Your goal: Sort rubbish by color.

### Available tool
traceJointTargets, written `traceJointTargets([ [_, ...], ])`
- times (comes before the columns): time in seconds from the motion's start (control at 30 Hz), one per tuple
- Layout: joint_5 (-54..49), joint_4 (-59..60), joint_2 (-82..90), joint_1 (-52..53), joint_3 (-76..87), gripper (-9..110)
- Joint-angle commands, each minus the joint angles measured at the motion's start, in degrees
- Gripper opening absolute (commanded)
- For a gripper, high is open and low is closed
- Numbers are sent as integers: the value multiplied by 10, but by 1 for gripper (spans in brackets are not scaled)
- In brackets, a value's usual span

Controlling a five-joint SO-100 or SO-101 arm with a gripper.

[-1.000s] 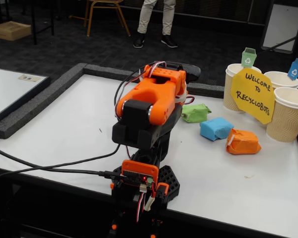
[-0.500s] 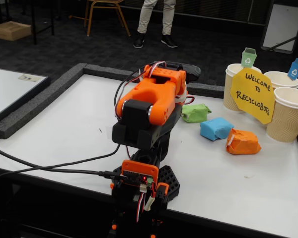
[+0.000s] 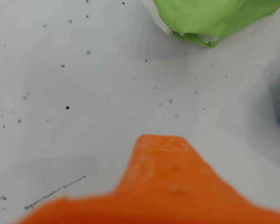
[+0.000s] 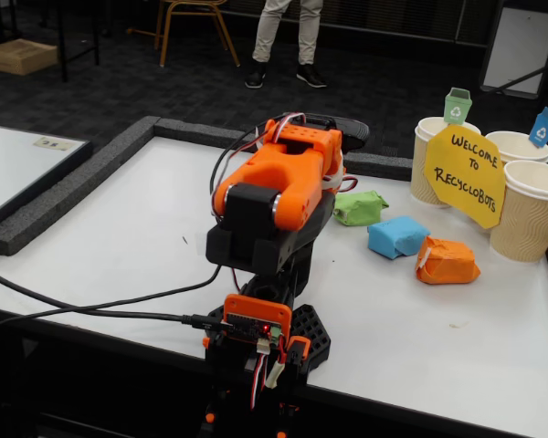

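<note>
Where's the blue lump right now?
In the fixed view, the blue lump lies on the table right of the arm, between the green lump and orange lump.

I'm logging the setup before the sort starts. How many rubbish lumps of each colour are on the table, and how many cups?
Green lump: 1
Blue lump: 1
Orange lump: 1
Paper cups: 3
Total: 6

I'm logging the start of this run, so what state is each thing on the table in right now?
green lump: lying loose on the table, not gripped.
blue lump: loose, between green and orange.
orange lump: loose, nearest the cups.
paper cups: upright, behind the yellow sign.
arm: folded over its base; whether the gripper is open cannot be told.
</note>
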Motion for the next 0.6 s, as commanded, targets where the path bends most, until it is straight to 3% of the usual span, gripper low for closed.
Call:
traceJointTargets([
  [0.0, 11, 0, 10, -6, -30, 3],
  [0.57, 8, 0, 10, -18, -30, 3],
])
